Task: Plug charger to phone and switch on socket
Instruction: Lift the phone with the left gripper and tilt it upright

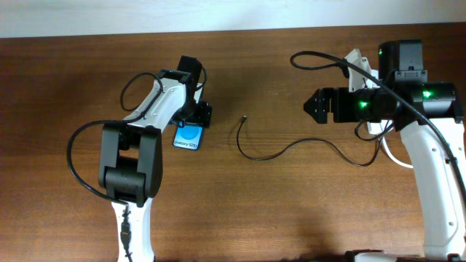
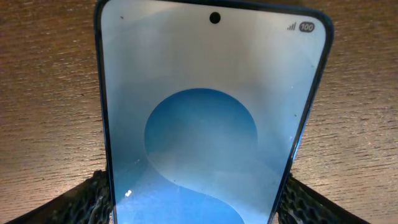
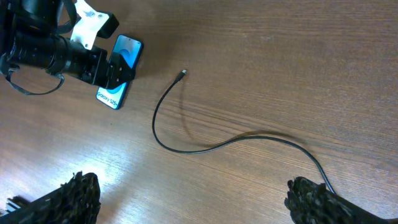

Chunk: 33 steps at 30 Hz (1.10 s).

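The phone point(image 1: 188, 138) lies on the wooden table with its blue screen up and a white band of text at its near end. My left gripper point(image 1: 195, 118) is closing on its long edges; in the left wrist view both fingers stand beside the phone point(image 2: 211, 124), not yet pressing it. The charger point(image 1: 291, 149) is a thin black cable curving across the table, with its plug tip point(image 1: 244, 116) to the right of the phone, lying free. My right gripper point(image 1: 313, 105) is open and empty above the table, right of the cable's tip. The socket point(image 1: 376, 126) is mostly hidden under my right arm.
A thick white cord point(image 1: 397, 156) loops out below my right arm. In the right wrist view the cable point(image 3: 205, 148) runs between the phone point(image 3: 127, 50) and my right gripper point(image 3: 193, 205), and its far end passes by the right finger.
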### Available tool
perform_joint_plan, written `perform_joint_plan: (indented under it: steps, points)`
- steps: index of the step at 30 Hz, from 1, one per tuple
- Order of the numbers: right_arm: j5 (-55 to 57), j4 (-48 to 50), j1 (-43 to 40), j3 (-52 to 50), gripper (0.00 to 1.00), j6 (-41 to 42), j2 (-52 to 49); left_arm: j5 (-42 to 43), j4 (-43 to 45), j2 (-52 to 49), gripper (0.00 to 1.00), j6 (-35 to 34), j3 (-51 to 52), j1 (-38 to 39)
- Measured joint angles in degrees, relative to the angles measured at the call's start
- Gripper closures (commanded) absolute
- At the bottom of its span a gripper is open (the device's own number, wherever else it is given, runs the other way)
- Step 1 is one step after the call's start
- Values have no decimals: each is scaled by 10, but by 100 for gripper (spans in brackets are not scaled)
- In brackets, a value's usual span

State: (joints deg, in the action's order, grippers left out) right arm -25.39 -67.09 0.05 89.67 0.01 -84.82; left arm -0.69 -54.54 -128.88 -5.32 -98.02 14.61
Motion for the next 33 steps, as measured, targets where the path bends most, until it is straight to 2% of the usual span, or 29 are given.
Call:
perform_joint_plan:
  steps: [10,15,17,18,19,20,21,26,29,33]
  points:
    - [0,2,0,0,2,0,0,3,-6,1,35,1,-2,0]
    - [0,3,0,0,2,0,0,26,-72,-14,42,-1,-44,0]
    - [0,2,0,0,1,0,0,31,-95,-16,52,-1,-74,0]
    - [0,3,0,0,2,0,0,33,-106,-16,69,-1,-95,0]
    - [0,3,0,0,1,0,0,33,-113,-16,81,-1,-109,1]
    - [0,2,0,0,2,0,0,34,-122,-16,88,-1,-119,1]
    - [0,3,0,0,2,0,0,35,-133,-16,100,-3,-133,1]
    - [0,3,0,0,2,2,0,52,-160,-16,100,-36,-170,0]
    - [0,3,0,0,2,19,0,73,-185,-16,100,-104,-190,-2]
    - [0,9,0,0,2,53,0,120,-219,-16,100,-154,-223,-11]
